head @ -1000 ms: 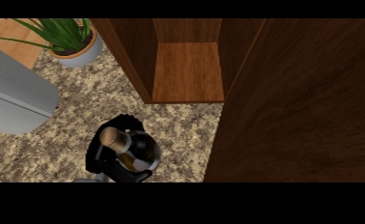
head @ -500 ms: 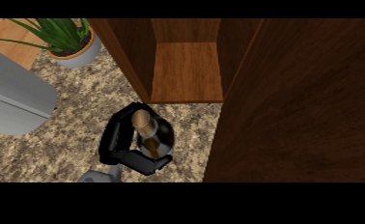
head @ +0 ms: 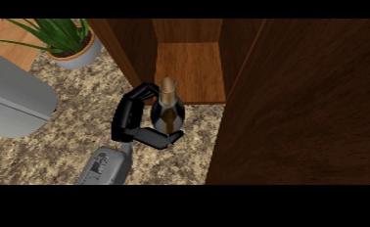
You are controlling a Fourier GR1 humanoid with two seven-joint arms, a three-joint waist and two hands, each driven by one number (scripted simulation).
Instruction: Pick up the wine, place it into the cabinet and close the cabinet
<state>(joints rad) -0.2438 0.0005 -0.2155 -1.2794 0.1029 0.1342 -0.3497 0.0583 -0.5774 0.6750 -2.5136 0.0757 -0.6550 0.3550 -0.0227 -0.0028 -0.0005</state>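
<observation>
Robot hand [head: 133,118] curled round wine [head: 167,113] | dark bottle, gold neck, seemingly upright | beside cabinet [head: 189,69]

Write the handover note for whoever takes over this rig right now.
Left hand: curled round the wine bottle, held upright just in front of the open cabinet.
Right hand: not in view.
Cabinet door: open, at the right.
Done: bottle picked up and brought to the cabinet's front.
Left: set the bottle on the cabinet floor, let go, close the door.

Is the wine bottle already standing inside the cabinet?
No, the wine bottle is held by the left robot hand over the floor, just in front of the open cabinet shelf.
</observation>
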